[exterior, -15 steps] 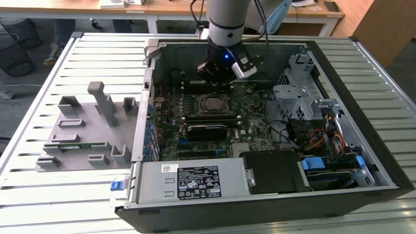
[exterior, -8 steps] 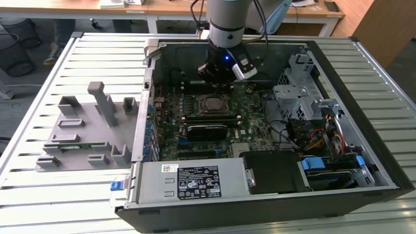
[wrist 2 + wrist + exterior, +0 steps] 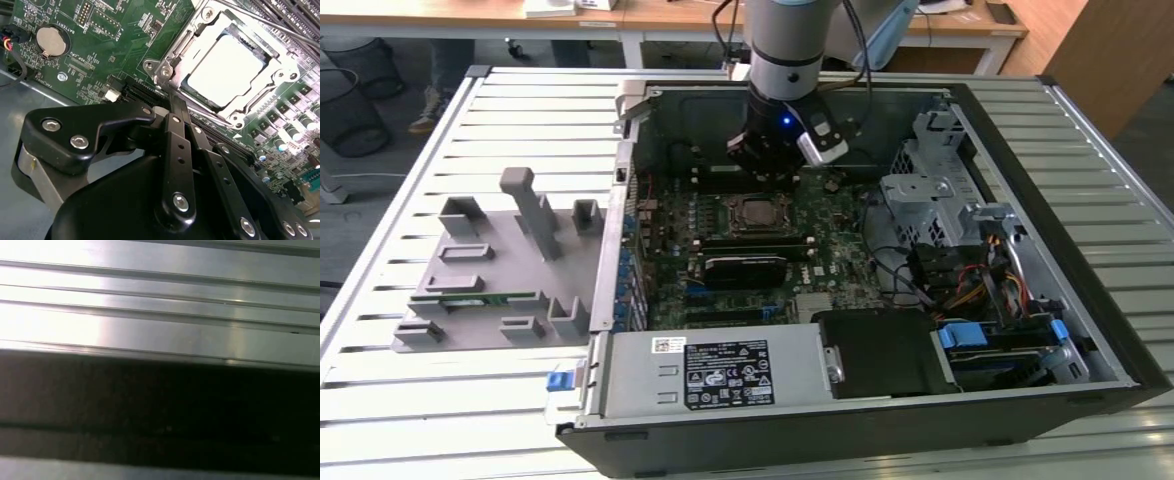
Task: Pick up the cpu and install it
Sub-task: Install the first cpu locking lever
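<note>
Hovering just beyond the socket's [image 3: 227,67] far edge inside the open case [image 3: 1067,300], the tool [image 3: 767,160] appeared clenched and empty; the cpu [image 3: 225,67] lay in the socket, where a downward slip risked scraping it.

matt silver metal cpu [image 3: 226,67], glossy black plastic gripper [image 3: 172,107], ribbed brushed-metal table [image 3: 427,400]
</note>
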Robot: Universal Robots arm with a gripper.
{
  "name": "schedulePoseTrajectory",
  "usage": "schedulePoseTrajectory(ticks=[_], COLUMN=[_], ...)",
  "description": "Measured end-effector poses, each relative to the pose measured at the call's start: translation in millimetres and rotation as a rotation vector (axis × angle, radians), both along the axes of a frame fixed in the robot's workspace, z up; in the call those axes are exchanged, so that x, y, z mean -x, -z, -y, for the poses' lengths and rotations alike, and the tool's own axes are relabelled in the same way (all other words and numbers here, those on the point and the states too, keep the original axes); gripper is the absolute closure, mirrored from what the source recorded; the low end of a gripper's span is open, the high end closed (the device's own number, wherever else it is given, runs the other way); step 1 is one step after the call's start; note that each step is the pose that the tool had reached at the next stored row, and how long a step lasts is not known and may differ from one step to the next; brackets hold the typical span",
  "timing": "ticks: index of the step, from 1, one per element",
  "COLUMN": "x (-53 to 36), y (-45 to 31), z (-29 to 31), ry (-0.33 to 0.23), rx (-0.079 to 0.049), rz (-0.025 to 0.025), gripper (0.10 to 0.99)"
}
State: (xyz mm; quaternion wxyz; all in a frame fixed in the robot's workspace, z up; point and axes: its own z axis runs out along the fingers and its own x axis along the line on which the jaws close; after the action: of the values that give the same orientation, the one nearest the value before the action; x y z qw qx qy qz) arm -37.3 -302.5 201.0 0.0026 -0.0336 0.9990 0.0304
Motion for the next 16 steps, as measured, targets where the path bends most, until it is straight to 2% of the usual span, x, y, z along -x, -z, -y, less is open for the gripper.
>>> schedulePoseTrajectory(ticks=[6, 13, 16], x=[0.0, -0.2, -0.5], y=[3.5, 5.1, 5.2], z=[0.1, 0.0, -0.7], ry=[-0.001, -0.002, -0.006], rx=[0.016, 0.018, 0.014], rz=[-0.0003, -0.0004, -0.0002], gripper=[0.98, 0.98, 0.98])
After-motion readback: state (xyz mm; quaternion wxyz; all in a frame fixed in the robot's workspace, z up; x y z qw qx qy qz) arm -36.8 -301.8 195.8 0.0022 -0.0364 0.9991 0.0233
